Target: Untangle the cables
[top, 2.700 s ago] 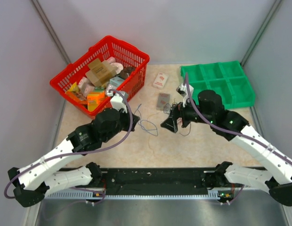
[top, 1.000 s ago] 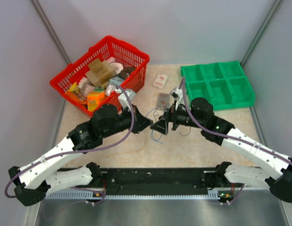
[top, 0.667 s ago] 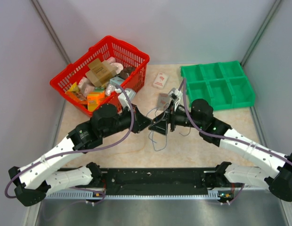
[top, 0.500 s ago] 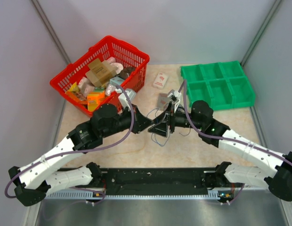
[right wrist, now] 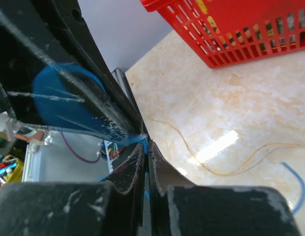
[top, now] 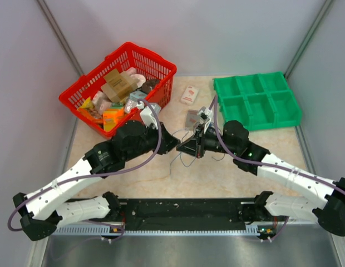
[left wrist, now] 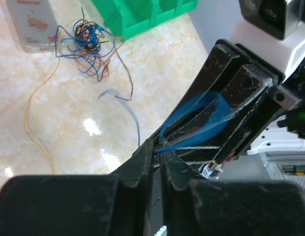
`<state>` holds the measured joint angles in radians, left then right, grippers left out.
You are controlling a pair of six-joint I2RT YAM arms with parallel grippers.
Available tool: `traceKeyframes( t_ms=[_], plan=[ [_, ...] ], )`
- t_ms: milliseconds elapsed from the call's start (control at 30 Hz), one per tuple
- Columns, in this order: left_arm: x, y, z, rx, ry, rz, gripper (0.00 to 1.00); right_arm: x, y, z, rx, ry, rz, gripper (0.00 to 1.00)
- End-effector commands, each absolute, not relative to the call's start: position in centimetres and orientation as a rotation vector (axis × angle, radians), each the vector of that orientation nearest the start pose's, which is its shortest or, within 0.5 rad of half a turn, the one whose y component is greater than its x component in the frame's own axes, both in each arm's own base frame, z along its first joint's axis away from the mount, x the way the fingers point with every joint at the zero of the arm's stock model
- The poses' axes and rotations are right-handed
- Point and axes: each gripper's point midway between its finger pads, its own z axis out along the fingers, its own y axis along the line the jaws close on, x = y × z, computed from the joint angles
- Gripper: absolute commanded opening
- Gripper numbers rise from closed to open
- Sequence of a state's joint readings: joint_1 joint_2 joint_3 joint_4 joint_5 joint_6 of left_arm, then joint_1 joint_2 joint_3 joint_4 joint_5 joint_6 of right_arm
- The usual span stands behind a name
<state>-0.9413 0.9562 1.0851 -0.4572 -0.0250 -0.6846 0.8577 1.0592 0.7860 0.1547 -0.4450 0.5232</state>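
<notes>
Cables: the tangle is lying on the table, beside a grey packet and near the green tray.
Left tool: its fingers are pressing almost together, pinching a blue wire at the tips.
Right tool: its fingers are clamping the blue wire too, meeting the left tool tip to tip at mid-table.
Yellow strand: it is curving loose across the table.

I have my left gripper and right gripper tip to tip, almost touching. Thin cables trail just below both tips, the red basket beyond the left one and the green tray beyond the right
</notes>
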Motion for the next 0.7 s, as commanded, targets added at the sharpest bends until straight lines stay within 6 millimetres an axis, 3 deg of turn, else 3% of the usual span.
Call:
traceKeyframes(
  t_ms=[0,67,133,200,233,333,467,667],
  plan=[
    [18.2,-27.5,32.9,0.191,1.994,-1.041,0.25,17.9,33.6,29.8,-0.597,1.732,1.318,0.00],
    [18.4,-26.8,32.9,0.170,1.983,-1.017,0.47,18.7,33.0,29.9,-0.564,1.739,1.292,0.00],
    [18.4,-25.9,33.1,0.149,1.956,-1.002,0.61,20.4,31.6,29.5,-0.489,1.778,1.217,0.00],
    [18.4,-25.0,33.2,0.134,1.930,-0.984,0.71,23.0,29.2,28.7,-0.400,1.818,1.118,0.00],
    [18.4,-24.4,33.5,0.125,1.913,-0.978,0.74,25.4,27.2,28.5,-0.322,1.827,1.061,0.00],
    [18.3,-23.7,33.6,0.128,1.910,-0.954,0.75,30.8,20.7,25.7,-0.099,1.960,0.843,0.00],
    [18.1,-23.5,32.6,0.143,1.919,-0.942,0.75,36.7,14.6,24.5,0.050,1.994,0.670,0.00],
    [17.4,-24.5,31.3,0.164,1.948,-1.001,0.75,43.7,9.5,23.0,0.303,2.011,0.602,0.00]
  ],
)
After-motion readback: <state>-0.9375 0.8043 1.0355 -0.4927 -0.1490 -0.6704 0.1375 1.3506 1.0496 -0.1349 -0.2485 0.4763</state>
